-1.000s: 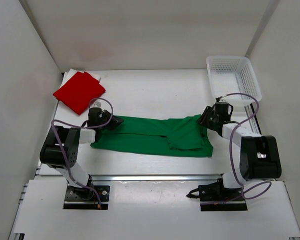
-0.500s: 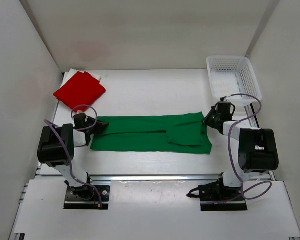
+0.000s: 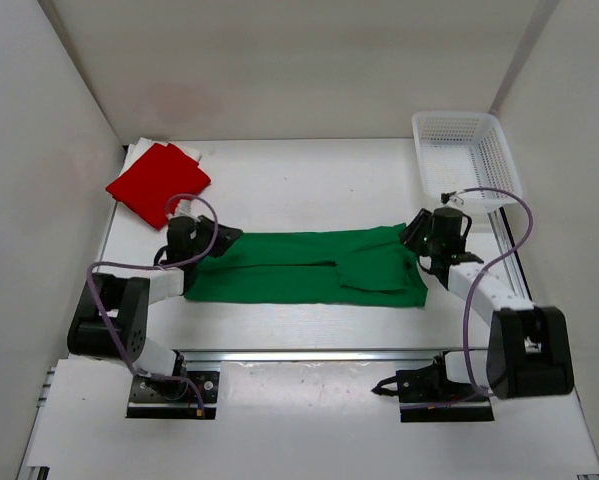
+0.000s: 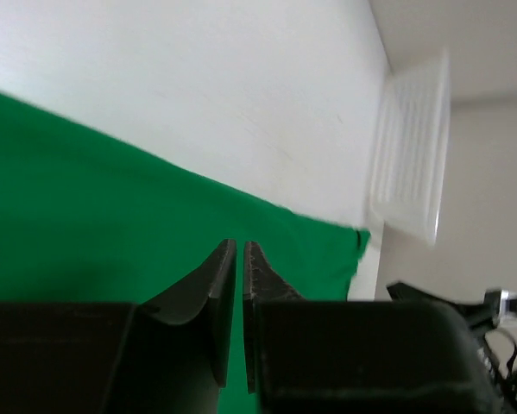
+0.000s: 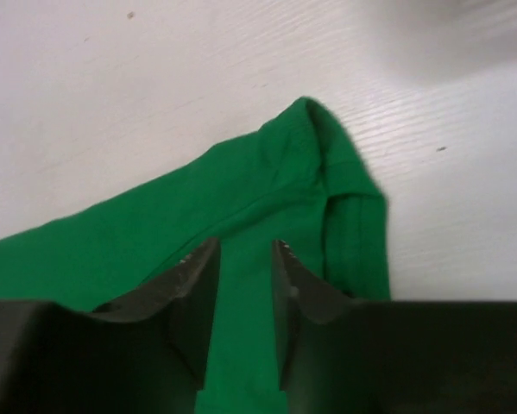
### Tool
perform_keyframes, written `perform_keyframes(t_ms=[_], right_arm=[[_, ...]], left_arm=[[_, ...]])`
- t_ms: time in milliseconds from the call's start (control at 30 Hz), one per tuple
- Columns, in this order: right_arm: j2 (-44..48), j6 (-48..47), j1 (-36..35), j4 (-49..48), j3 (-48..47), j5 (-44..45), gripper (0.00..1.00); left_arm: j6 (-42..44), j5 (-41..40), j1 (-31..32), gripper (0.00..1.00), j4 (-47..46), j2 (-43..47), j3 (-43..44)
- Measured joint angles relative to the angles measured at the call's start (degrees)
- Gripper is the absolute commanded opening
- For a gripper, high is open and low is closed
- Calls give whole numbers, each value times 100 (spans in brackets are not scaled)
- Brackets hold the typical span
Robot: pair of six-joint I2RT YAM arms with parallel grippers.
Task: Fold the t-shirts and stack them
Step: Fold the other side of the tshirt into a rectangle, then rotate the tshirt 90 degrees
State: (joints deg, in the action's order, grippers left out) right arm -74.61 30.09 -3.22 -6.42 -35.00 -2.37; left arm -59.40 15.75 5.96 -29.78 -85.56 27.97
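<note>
The green t-shirt (image 3: 299,268) lies on the table folded into a long flat strip running left to right. My left gripper (image 3: 226,238) is over the strip's upper left corner. In the left wrist view its jaws (image 4: 238,244) stand almost together, only a thin slit apart, with flat green cloth (image 4: 85,190) behind them and none bunched between them. My right gripper (image 3: 414,237) is at the strip's upper right corner; its jaws (image 5: 243,246) are open just above the cloth (image 5: 241,190). The folded red t-shirt (image 3: 159,182) rests on the white t-shirt (image 3: 142,148) at the back left.
A white lattice basket (image 3: 466,150) stands at the back right, also seen as the basket (image 4: 409,155) in the left wrist view. White walls enclose the table (image 3: 309,185) on three sides. A metal rail runs along the near edge.
The left gripper swung left over the shirt's left end, then came back onto its upper left corner. The right gripper stayed at the right end. The green strip now lies straighter.
</note>
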Motion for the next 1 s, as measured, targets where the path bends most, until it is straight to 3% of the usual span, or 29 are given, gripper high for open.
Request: perform_keyframes(t_ms=[67, 133, 300, 467, 633, 733, 1000], right_arm=[[455, 63, -280, -37, 376, 142, 9], [688, 162, -461, -76, 750, 142, 1], [857, 468, -474, 79, 1722, 7, 0], [1185, 511, -387, 275, 1808, -83, 0], [1449, 413, -778, 835, 1340, 229, 0], [981, 350, -1062, 761, 719, 286, 0], [-1449, 201, -1145, 452, -415, -4, 0]], left_arm=[[114, -35, 487, 20, -26, 81, 146], [151, 0, 800, 20, -111, -4, 210], [-17, 190, 879, 18, -328, -439, -7], [-111, 310, 929, 20, -354, -271, -391], [-50, 352, 1126, 21, -319, 431, -525], [142, 337, 1504, 22, -205, 866, -459], [463, 402, 2402, 23, 74, 1370, -358]])
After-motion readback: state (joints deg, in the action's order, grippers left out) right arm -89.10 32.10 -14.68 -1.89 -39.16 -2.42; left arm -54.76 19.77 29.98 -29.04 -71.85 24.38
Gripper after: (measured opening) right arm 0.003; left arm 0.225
